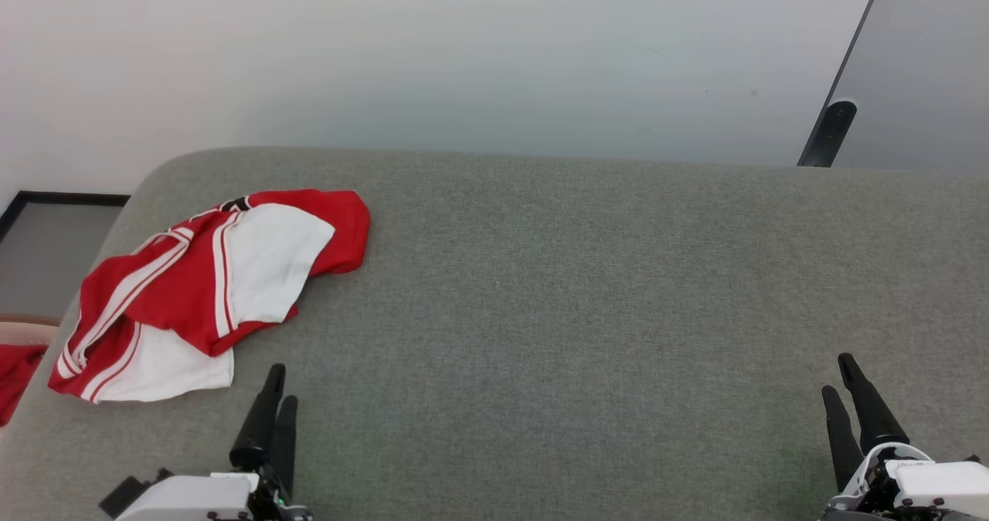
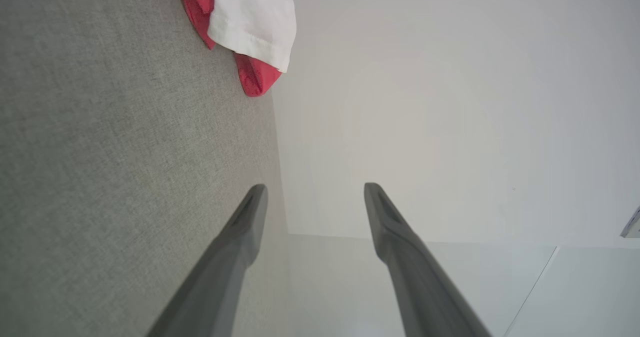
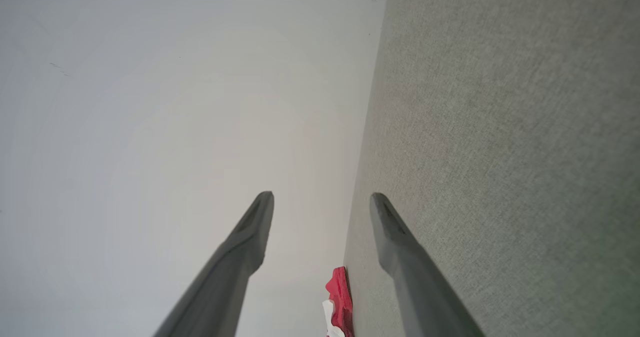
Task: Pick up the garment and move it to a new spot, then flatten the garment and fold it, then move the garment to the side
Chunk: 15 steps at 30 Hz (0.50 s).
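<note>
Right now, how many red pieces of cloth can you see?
2. The red-and-white garment lies crumpled at the grey table's left. A plain red cloth shows past the table's left edge, cut off by the frame, so more may be hidden there.

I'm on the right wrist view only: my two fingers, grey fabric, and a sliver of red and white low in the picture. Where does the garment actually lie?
Observer: The garment lies crumpled at the left end of the grey surface, just ahead of the left gripper.
Operator: Is that gripper on it?
Observer: No. In the left wrist view its fingers stand apart with nothing between them, short of the cloth.
Operator: Anything else red around?
Observer: Yes, the head view shows a plain red cloth beyond the surface's left edge.
</note>
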Motion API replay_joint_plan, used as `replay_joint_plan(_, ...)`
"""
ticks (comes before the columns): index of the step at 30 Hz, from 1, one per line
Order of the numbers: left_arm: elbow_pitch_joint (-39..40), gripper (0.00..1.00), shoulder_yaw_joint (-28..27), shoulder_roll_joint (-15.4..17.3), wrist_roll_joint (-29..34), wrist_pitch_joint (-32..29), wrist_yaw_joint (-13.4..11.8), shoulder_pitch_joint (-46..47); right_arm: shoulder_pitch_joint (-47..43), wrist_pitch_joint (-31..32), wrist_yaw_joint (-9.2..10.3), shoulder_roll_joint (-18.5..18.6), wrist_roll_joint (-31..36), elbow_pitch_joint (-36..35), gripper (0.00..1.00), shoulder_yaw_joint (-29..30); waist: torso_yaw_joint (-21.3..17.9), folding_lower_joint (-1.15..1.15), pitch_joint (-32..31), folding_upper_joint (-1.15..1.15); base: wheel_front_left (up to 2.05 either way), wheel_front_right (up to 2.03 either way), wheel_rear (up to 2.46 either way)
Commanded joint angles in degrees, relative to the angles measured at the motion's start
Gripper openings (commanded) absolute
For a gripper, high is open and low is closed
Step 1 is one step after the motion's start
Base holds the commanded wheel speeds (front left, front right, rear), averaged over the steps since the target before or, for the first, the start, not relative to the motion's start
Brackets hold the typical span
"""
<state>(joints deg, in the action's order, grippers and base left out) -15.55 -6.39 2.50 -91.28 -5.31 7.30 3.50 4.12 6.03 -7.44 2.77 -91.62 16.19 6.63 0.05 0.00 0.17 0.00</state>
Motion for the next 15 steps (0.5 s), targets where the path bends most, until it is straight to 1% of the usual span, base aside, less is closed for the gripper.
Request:
replay_joint_plan(1,1.44,1.00,-0.08,1.01,1.49,0.65,0.08,1.40,1.85,-0.40,-0.02,0.60,0.88,-1.15,1.00,-0.14,0.02,0.00,-0.01,0.00,0.00,0.00,0.00)
replay_joint_plan(6,1.64,1.00,0.54,2.43,5.11,2.11,-0.12,1.50,2.63,-1.06,-0.02,1.57,3.32,-1.01,1.00,-0.85,0.04,0.00,-0.02,0.00,0.00,0.00,0.00)
replay_joint_plan(11,1.22,1.00,1.40,3.49,9.66,3.73,-0.92,1.69,3.48,-2.30,-0.02,3.26,8.12,-0.42,1.00,-2.66,0.07,0.00,-0.03,0.00,0.00,0.00,0.00)
replay_joint_plan(12,1.22,1.00,1.40,3.49,9.66,3.73,-0.92,1.69,3.48,-2.30,-0.02,3.26,8.12,-0.42,1.00,-2.66,0.07,0.00,-0.03,0.00,0.00,0.00,0.00)
replay_joint_plan(15,1.07,1.00,2.15,4.22,13.14,4.59,-1.51,1.88,3.92,-3.37,-0.02,4.25,11.02,0.06,1.00,-3.77,0.15,0.00,-0.03,0.00,0.00,0.00,0.00)
